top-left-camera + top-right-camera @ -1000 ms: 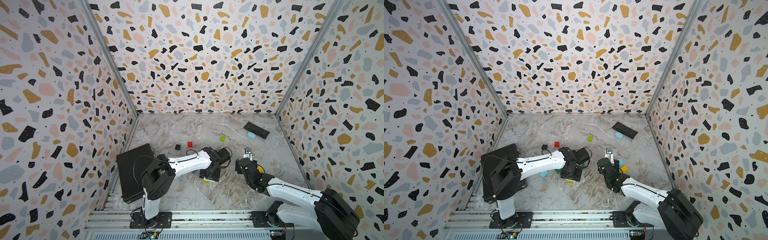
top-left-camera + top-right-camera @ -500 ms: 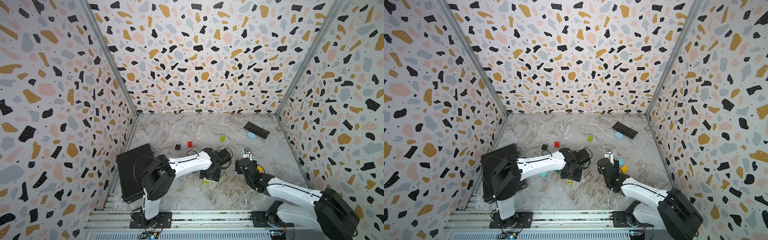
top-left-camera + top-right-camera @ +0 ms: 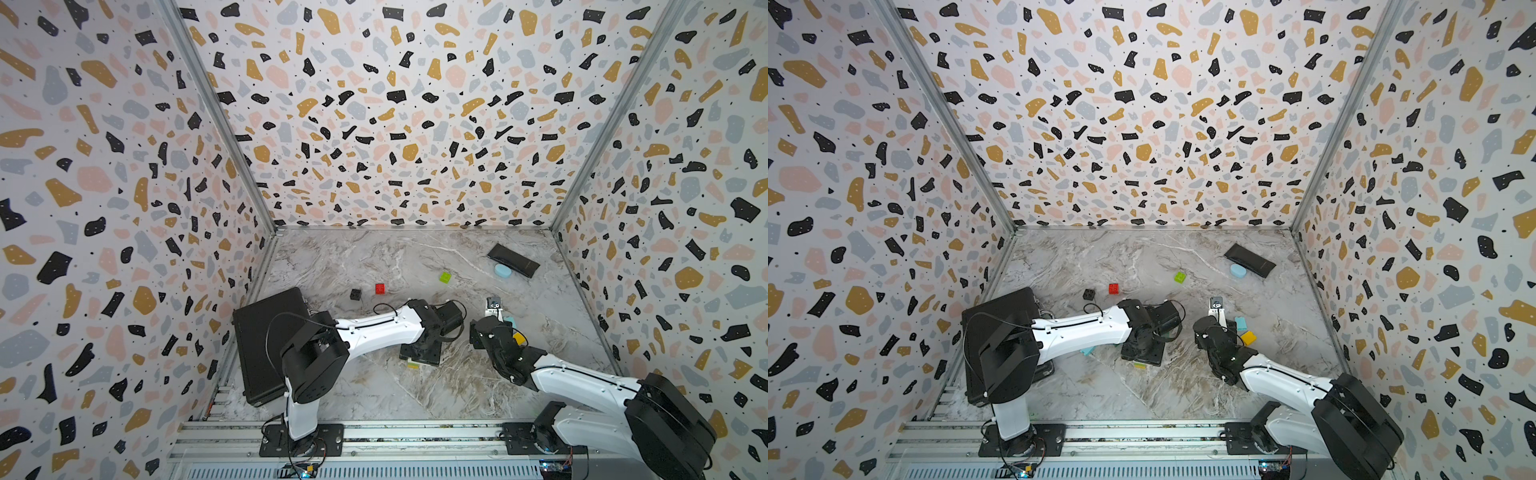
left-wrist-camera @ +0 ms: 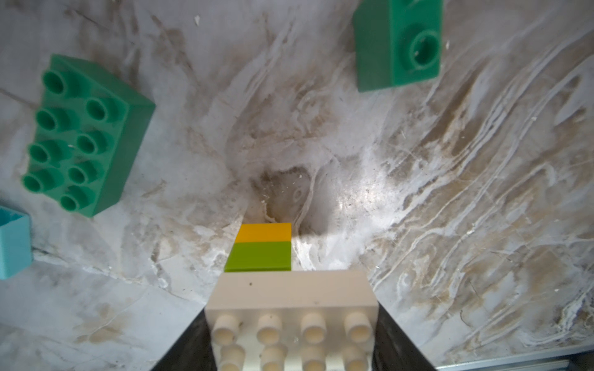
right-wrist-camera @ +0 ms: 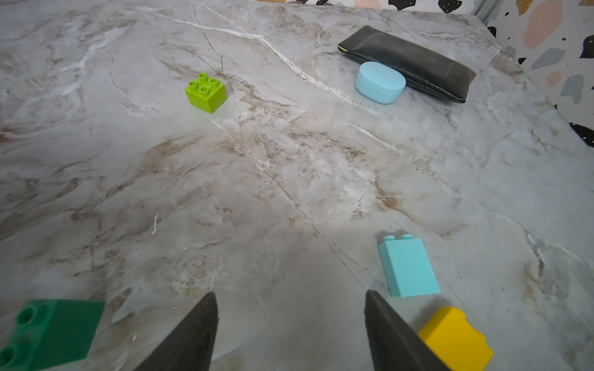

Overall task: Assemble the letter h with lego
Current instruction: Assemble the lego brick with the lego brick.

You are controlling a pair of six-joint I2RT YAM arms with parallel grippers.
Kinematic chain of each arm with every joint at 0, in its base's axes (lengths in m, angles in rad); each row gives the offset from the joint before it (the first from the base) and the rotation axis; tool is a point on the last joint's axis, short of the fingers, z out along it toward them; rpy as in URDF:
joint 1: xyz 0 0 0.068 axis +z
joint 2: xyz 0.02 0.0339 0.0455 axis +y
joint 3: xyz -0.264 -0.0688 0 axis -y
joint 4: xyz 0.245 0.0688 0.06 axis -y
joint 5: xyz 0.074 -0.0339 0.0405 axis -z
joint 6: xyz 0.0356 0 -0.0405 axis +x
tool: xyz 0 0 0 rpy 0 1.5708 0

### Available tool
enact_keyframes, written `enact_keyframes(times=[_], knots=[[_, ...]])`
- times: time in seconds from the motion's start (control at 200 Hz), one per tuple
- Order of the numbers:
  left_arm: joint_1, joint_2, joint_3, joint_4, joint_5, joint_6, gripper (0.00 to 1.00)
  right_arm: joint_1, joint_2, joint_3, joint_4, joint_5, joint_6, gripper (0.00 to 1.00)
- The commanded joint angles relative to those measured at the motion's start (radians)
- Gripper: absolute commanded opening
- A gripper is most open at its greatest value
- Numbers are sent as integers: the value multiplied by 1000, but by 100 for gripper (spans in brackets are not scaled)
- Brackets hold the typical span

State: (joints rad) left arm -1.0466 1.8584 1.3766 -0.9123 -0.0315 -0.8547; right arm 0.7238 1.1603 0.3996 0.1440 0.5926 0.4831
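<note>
Between the fingers of my left tool (image 4: 291, 321) I am pinching the white long brick (image 4: 289, 286) by its two short ends, studs facing up toward the wrist. Directly under the tool, one half of that brick is sitting on a lime square (image 4: 258, 257), which is sitting on a yellow square (image 4: 263, 232) on the bench (image 4: 418, 192). The other half is hanging over bare bench.

I am reading this as the seating step. The white piece looks like the crossbar of the h, going onto one leg. I cannot tell from here whether its studs are fully home.

So I am planning a straight push down, then spreading the fingers and lifting clear without tipping the column. A second leg of matching height is wanted under the free half.

Ahead of the left tool and off to one side, a dark green long brick (image 4: 83, 135) is lying studs up. Another dark green brick (image 4: 397, 45) is lying farther ahead on the opposite side.

My right tool (image 5: 289, 321) is hanging low over the bench, spread and empty. A loose yellow brick (image 5: 454, 340) is sitting just outside one finger, and a light blue brick (image 5: 408, 268) is sitting just beyond that fingertip. A loose lime brick (image 5: 205, 91) is sitting well ahead. Grabbing the yellow one calls for a sideways shift to centre it between the fingers.
</note>
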Motion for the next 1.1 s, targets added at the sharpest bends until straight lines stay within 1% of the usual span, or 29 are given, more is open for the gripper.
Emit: enact_keyframes(times=[0.0,0.135,0.265,0.34,0.41,0.561,0.691,0.786,0.901,1.091], knots=[[-10,-33,-45,27,10,-12,0,-2,2,41,5,-2,-8,73],[-9,-7,-42,29,37,-13,0,-3,7,44,5,-3,-8,73],[-9,17,-78,68,76,16,0,-3,13,45,7,-3,-9,73],[-9,48,-76,69,104,58,0,-3,16,45,8,-7,-9,73],[-9,85,-54,33,94,74,0,-3,19,46,9,-7,-8,73],[-7,122,-55,35,104,94,0,-4,16,45,6,-7,-10,73],[19,111,-48,28,103,84,0,-3,13,42,7,-4,-9,73],[43,85,-8,-12,86,78,0,-3,18,42,12,-4,-6,73],[81,69,72,-72,65,68,0,-3,31,45,17,-12,1,73],[140,93,236,-170,25,54,0,-3,63,51,22,-17,25,73]])
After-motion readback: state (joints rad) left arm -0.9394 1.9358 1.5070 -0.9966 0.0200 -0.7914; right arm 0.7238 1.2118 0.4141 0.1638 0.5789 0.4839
